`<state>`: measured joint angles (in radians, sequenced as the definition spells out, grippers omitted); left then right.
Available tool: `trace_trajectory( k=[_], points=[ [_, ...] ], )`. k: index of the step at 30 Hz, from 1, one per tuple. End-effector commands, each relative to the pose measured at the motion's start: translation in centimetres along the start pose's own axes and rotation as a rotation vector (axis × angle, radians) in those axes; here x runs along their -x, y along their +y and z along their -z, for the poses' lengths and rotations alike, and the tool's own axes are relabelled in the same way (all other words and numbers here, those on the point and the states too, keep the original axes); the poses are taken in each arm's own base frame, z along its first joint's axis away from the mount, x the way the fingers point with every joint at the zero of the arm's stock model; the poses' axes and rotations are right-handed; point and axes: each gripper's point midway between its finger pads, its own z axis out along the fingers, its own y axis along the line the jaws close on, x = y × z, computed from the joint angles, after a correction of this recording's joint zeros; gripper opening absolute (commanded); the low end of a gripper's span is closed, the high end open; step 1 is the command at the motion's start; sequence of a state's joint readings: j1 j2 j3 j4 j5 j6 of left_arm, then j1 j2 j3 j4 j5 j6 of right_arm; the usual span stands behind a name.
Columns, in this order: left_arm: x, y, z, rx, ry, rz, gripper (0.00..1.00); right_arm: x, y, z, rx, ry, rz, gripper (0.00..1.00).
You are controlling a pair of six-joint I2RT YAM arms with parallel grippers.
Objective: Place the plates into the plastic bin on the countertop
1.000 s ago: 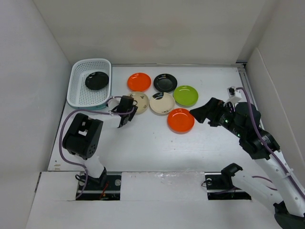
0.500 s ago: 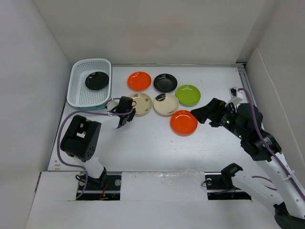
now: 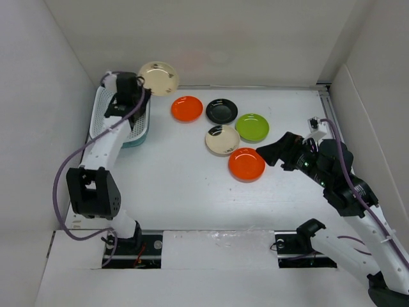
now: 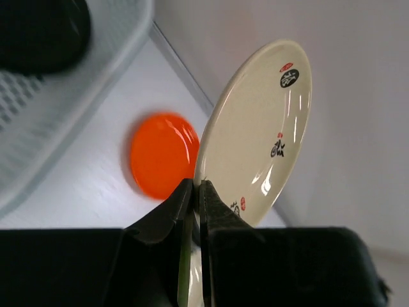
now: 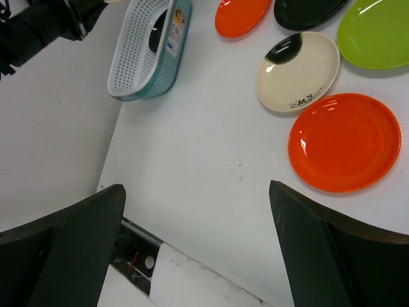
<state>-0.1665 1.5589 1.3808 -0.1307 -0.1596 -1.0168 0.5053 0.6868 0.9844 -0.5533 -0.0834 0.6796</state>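
The left tool is pinching the rim of a cream plate. Its two fingers are closed down to a thin gap, with the plate's edge caught between them. The plate is hanging in the air, tipped up on edge, and its glossy face is showing small red and black marks to the wrist camera. From above, it is appearing over the far right corner of the bin, against the back wall, while the left arm is reaching up across the bin. A dark plate is lying inside the bin, blurred in the wrist view.

Five more plates are lying flat on the bench. An orange plate and a black plate are sitting side by side in the far row. A green plate is lying just right of them. A patched cream plate, with a black area on one side, is resting just in front of the black one. A second orange plate is lying nearest the arms.

The right tool is hovering with its fingers spread wide and gripping nothing, just to the right of the second orange plate.
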Motion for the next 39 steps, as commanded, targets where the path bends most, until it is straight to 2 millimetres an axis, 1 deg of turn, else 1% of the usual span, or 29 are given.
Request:
trace_trajectory(
  k=[1, 2, 3, 5, 6, 7, 8, 9, 11, 12, 13, 14, 17, 18, 19, 21, 22, 23, 25, 26, 27, 29, 30, 33, 34, 36, 37, 38, 39],
  points=[
    [4.6, 5.3, -2.8, 0.142, -0.003, 0.013, 0.00, 1.7, 1.1, 0.8, 0.032, -0.057, 0.027, 1.00],
    [4.8, 6.7, -4.0, 0.170, 0.021, 0.029, 0.00, 1.7, 1.1, 0.8, 0.032, -0.057, 0.027, 1.00],
    [7.2, 8.2, -4.6, 0.200, -0.017, 0.056, 0.00, 1.7, 1.1, 0.8, 0.032, -0.057, 0.027, 1.00],
    [9.2, 8.9, -5.6, 0.210, -0.041, 0.066, 0.00, 1.7, 1.1, 0.8, 0.031, -0.057, 0.036, 1.00],
    [9.0, 10.3, -7.0, 0.238, -0.020, 0.075, 0.00, 1.8, 1.3, 0.7, 0.037, -0.064, 0.037, 1.00],
    [10.6, 10.1, -7.6, 0.225, -0.040, 0.076, 0.00, 1.8, 1.3, 0.7, 0.037, -0.064, 0.037, 1.00],
    [10.8, 10.5, -8.4, 0.236, -0.030, 0.082, 0.00, 1.8, 1.3, 0.7, 0.037, -0.064, 0.037, 1.00],
    [9.9, 12.6, -10.0, 0.288, 0.014, 0.079, 0.00, 1.8, 1.3, 0.7, 0.037, -0.064, 0.037, 1.00],
    [11.3, 13.1, -11.0, 0.300, 0.000, 0.090, 0.00, 1.8, 1.2, 0.7, 0.037, -0.064, 0.046, 1.00],
    [10.9, 13.6, -11.4, 0.315, 0.012, 0.081, 0.00, 1.8, 1.2, 0.7, 0.037, -0.064, 0.046, 1.00],
    [10.5, 15.1, -12.2, 0.340, 0.031, 0.090, 0.00, 2.1, 1.5, 0.9, 0.043, -0.071, 0.046, 1.00],
    [11.2, 15.4, -12.5, 0.337, 0.018, 0.095, 0.00, 2.1, 1.5, 0.9, 0.043, -0.071, 0.046, 1.00],
    [10.5, 16.5, -13.5, 0.360, 0.038, 0.076, 0.00, 2.1, 1.1, 0.9, 0.027, -0.070, 0.054, 1.00],
    [10.7, 16.0, -13.5, 0.347, 0.040, 0.076, 0.00, 2.2, 1.2, 1.1, 0.027, -0.070, 0.054, 1.00],
    [10.5, 16.3, -13.6, 0.358, 0.048, 0.077, 0.03, 2.2, 1.2, 1.1, 0.027, -0.070, 0.054, 1.00],
    [10.0, 16.8, -12.9, 0.375, 0.061, 0.079, 0.28, 2.0, 1.1, 1.1, 0.021, -0.063, 0.054, 1.00],
    [10.1, 16.6, -12.6, 0.367, 0.053, 0.087, 0.58, 2.1, 1.0, 1.1, 0.014, -0.068, 0.054, 1.00],
    [10.9, 15.2, -11.6, 0.329, 0.025, 0.084, 0.70, 2.1, 1.0, 1.1, 0.014, -0.069, 0.054, 1.00],
    [11.1, 14.8, -10.5, 0.312, 0.012, 0.082, 0.93, 2.0, 1.1, 1.1, 0.023, -0.062, 0.054, 1.00],
    [11.6, 13.9, -9.9, 0.285, -0.005, 0.064, 1.00, 1.9, 1.2, 1.1, 0.030, -0.056, 0.054, 1.00],
    [12.0, 12.0, -8.5, 0.245, -0.021, 0.041, 1.00, 1.9, 1.2, 1.1, 0.030, -0.056, 0.054, 1.00],
    [12.3, 10.1, -7.2, 0.209, -0.040, -0.004, 1.00, 1.9, 1.5, 1.1, 0.044, -0.056, 0.055, 1.00],
    [12.7, 8.6, -5.8, 0.188, -0.058, -0.036, 1.00, 1.8, 1.4, 0.9, 0.038, -0.049, 0.054, 1.00],
    [9.7, 4.2, -3.8, 0.090, -0.027, -0.104, 1.00, 2.2, 1.8, 0.8, 0.051, -0.064, 0.047, 1.00],
    [7.2, 0.8, -2.2, 0.007, -0.001, -0.148, 1.00, 1.8, 1.4, 0.6, 0.044, -0.055, 0.037, 1.00],
    [3.4, -0.2, -1.3, -0.022, 0.046, -0.184, 1.00, 1.8, 1.4, 0.2, 0.044, -0.056, 0.037, 1.00],
    [1.7, -1.6, -1.0, -0.082, 0.070, -0.180, 1.00, 1.7, 1.3, -0.1, 0.039, -0.049, 0.025, 1.00],
    [-1.9, -1.5, -0.7, -0.098, 0.138, -0.177, 1.00, 1.7, 1.3, -0.1, 0.039, -0.049, 0.025, 1.00],
    [-3.6, -1.7, -0.6, -0.115, 0.170, -0.174, 1.00, 1.8, 1.3, -0.4, 0.040, -0.050, 0.025, 1.00]
  ],
)
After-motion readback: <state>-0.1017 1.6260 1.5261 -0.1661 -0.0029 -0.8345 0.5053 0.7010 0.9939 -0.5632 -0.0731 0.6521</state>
